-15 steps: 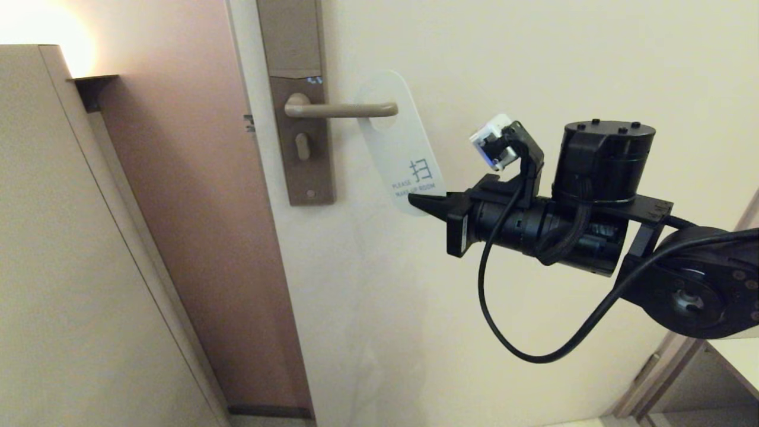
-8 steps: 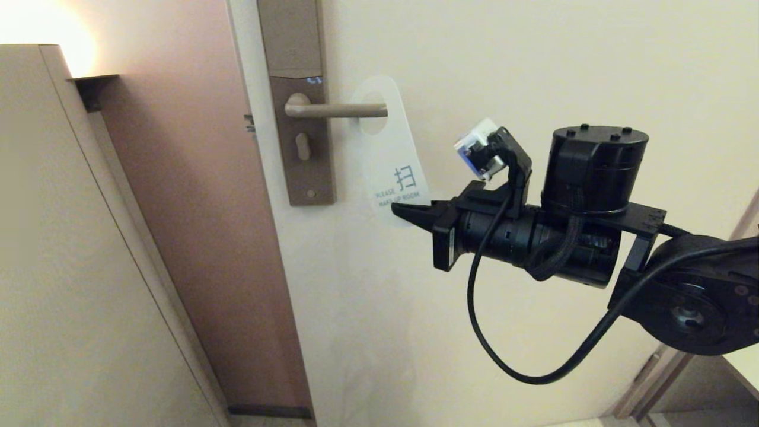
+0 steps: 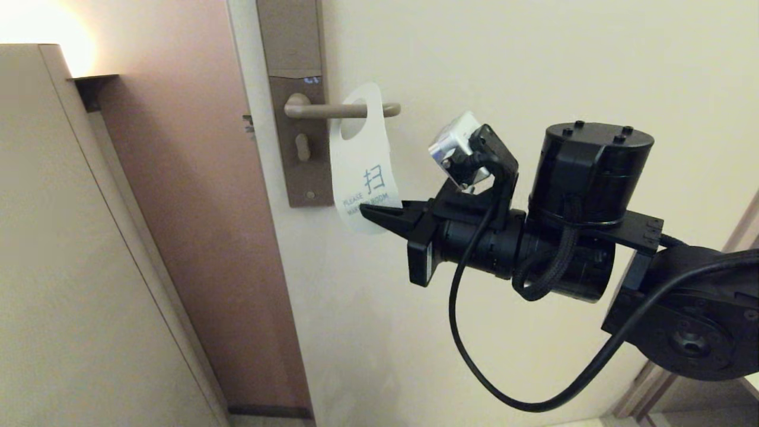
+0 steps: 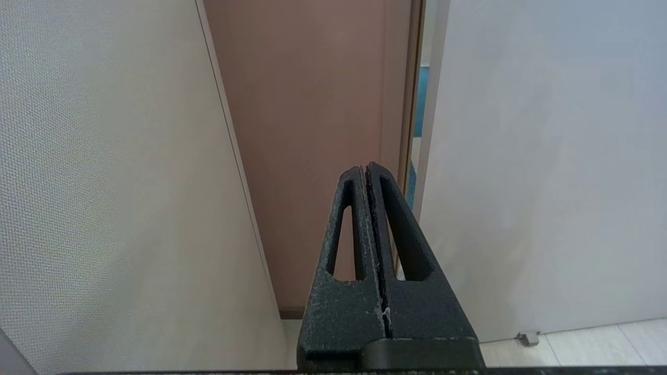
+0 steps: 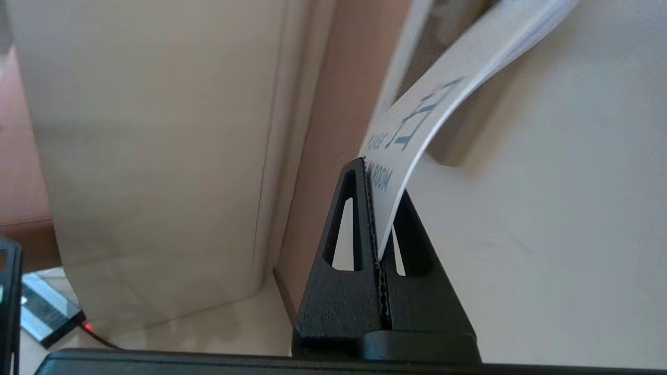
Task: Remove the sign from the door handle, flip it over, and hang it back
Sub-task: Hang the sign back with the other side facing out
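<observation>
Now the sign [image 3: 360, 172] is hanging white face out on the handle [image 3: 341, 110], the lever passing through its hole. Right gripper [image 3: 370, 214] is reaching in level, its fingers [image 5: 359, 219] pinching the sign's bottom edge. Left gripper [image 4: 367, 172], fingers clenched empty, is pointing at the door edge.

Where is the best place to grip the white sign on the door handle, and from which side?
Grip the sign at its lower end, below the print, approaching from the side away from the lock plate. It is flat and thin, free there, while its hole sits over the door handle. The right gripper is shut on this end.
</observation>
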